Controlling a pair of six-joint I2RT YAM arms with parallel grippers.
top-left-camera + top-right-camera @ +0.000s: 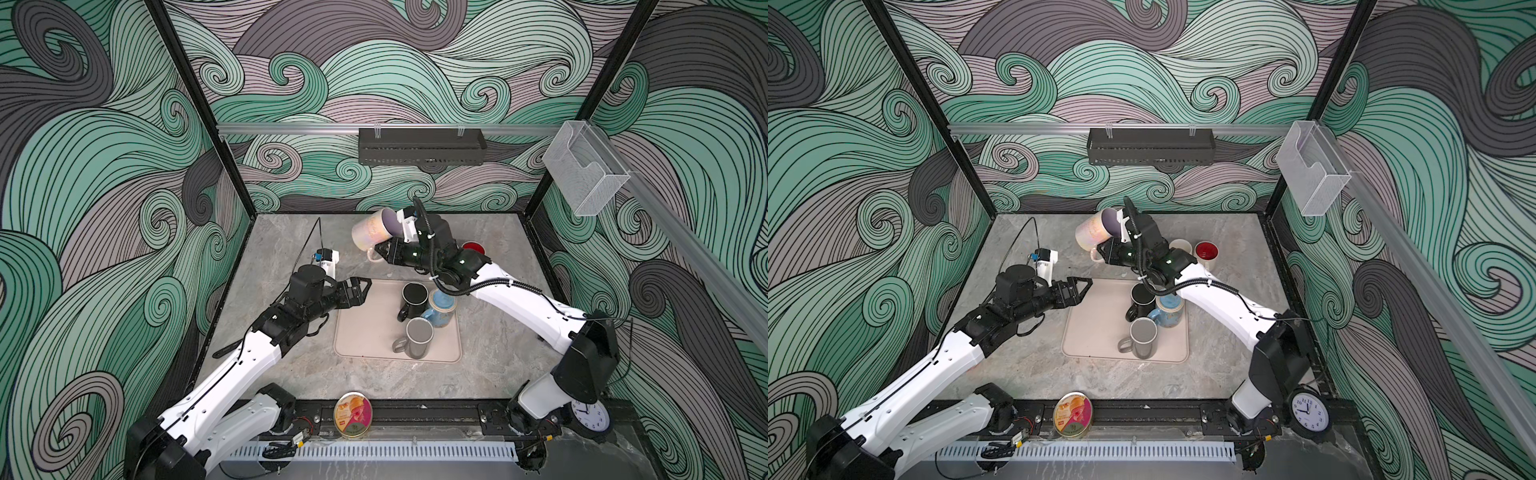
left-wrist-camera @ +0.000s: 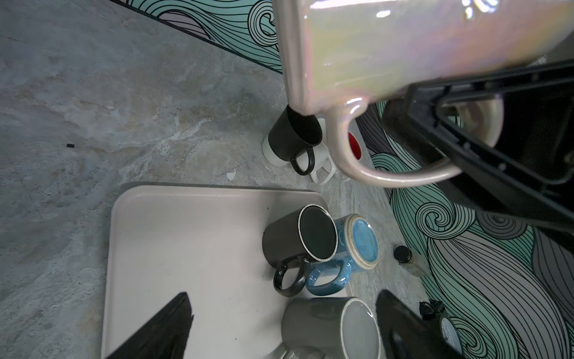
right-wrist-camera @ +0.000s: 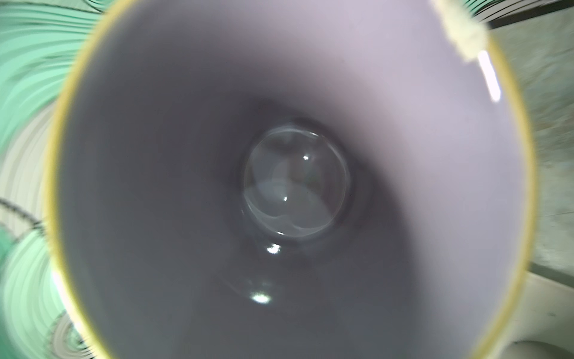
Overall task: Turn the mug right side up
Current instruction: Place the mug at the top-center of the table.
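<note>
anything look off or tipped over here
The blue mug on the tray stands upside down, foot ring up. The pearly mug hangs tilted midair, the right gripper with jaws shut on its handle.

mug [image 1: 368, 233]: pearly iridescent, lilac inside | tray [image 1: 365, 329]: beige | wall [image 1: 374, 75]: green-grey swirls

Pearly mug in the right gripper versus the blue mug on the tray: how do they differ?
Pearly mug hangs in the air, its handle clamped in the right gripper; blue mug stands on the tray, ungripped. Pearly mug is tilted sideways, mouth toward the right arm; blue mug is bottom up. Pearly mug is shimmery cream with a lilac inside; blue mug is blue with a beige base ring. Both have one loop handle.
</note>
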